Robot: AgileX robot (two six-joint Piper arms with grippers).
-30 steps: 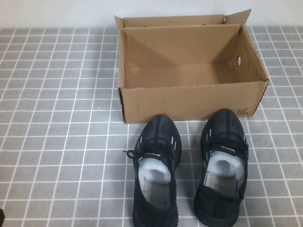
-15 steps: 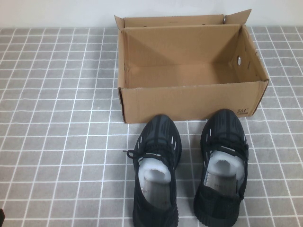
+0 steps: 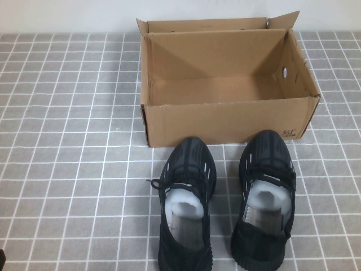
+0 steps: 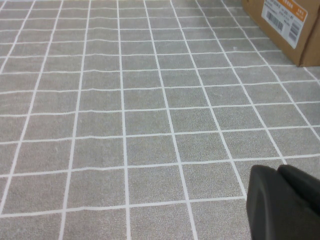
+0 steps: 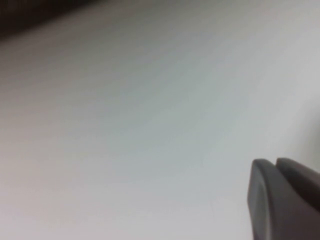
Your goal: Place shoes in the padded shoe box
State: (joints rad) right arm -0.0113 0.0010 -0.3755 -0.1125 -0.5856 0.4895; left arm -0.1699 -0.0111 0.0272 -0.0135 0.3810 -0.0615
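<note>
Two black knit sneakers stand side by side on the grey tiled cloth, toes toward the box: the left shoe (image 3: 186, 203) and the right shoe (image 3: 266, 195), each with white paper stuffing. The brown cardboard shoe box (image 3: 225, 121) stands open and empty just behind them, flaps upright. Only the tip of my left gripper reaches into the high view. My left gripper (image 4: 280, 172) hangs low over the tiles, fingers together and empty, with a box corner (image 4: 280, 20) bearing an orange label far ahead. My right gripper (image 5: 276, 162) faces a blank pale surface, fingers together and empty.
Grey tiled cloth (image 3: 67, 169) covers the table on both sides of the box and shoes. A white wall runs behind the box. The tip of my left gripper shows at the high view's bottom left edge.
</note>
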